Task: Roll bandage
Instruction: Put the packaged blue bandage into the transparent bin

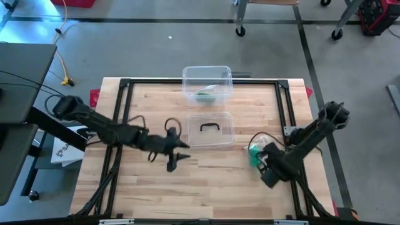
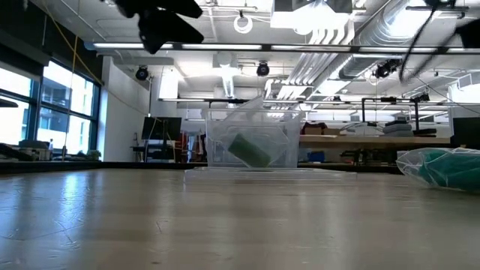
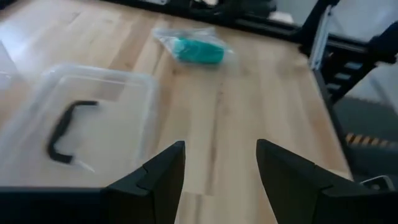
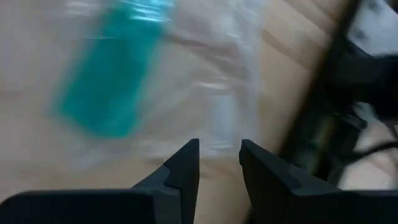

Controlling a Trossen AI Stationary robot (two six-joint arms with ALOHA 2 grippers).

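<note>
Lying on the wooden surface (image 1: 206, 187) near its right edge, the bandage (image 1: 254, 154) is a teal-green roll inside a crinkled clear plastic wrapper. Right gripper (image 1: 265, 164) sits just beside it, fingers (image 4: 180, 165) slightly apart, nothing between them. Left gripper (image 1: 181, 157) hovers mid-surface beside the clear lid (image 1: 210, 129) with its black handle, fingers (image 3: 163, 171) apart and empty. A clear bin (image 1: 207, 83) behind the lid holds another green roll.

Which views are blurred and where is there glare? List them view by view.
Right wrist view: motion blur smears the green roll in its clear bag, while the fingers look sharp. Left wrist view: slightly soft, the lid hazy. Low view: bright ceiling lights glare, near table out of focus. High view: evenly lit, no strong glare.
</note>
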